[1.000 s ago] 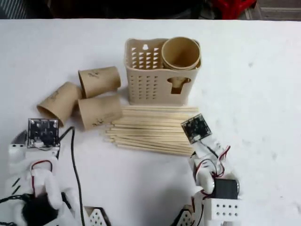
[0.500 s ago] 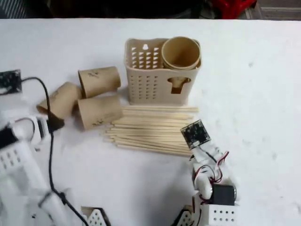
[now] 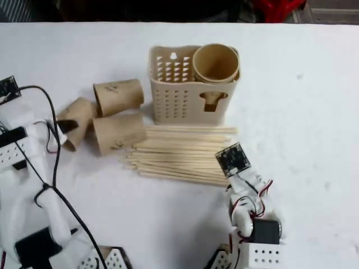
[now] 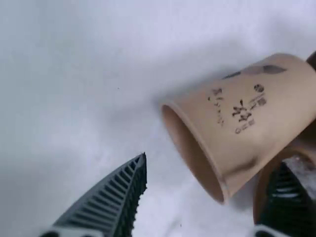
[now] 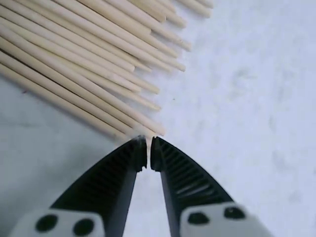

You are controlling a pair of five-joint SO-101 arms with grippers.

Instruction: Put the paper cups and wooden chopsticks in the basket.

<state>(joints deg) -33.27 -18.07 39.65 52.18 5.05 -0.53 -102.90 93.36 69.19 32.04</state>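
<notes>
Though a second cup [image 4: 260, 200] is cut off behind it, left gripper [image 4: 213, 163] gapes around a paper cup [image 4: 237, 118]; right gripper [image 5: 148, 148], closed, holds nothing beside chopsticks [image 5: 84, 54].

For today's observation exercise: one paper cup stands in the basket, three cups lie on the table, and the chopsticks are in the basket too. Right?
No. The chopsticks lie piled on the table in front of the basket, as the high view shows. The rest holds.
</notes>
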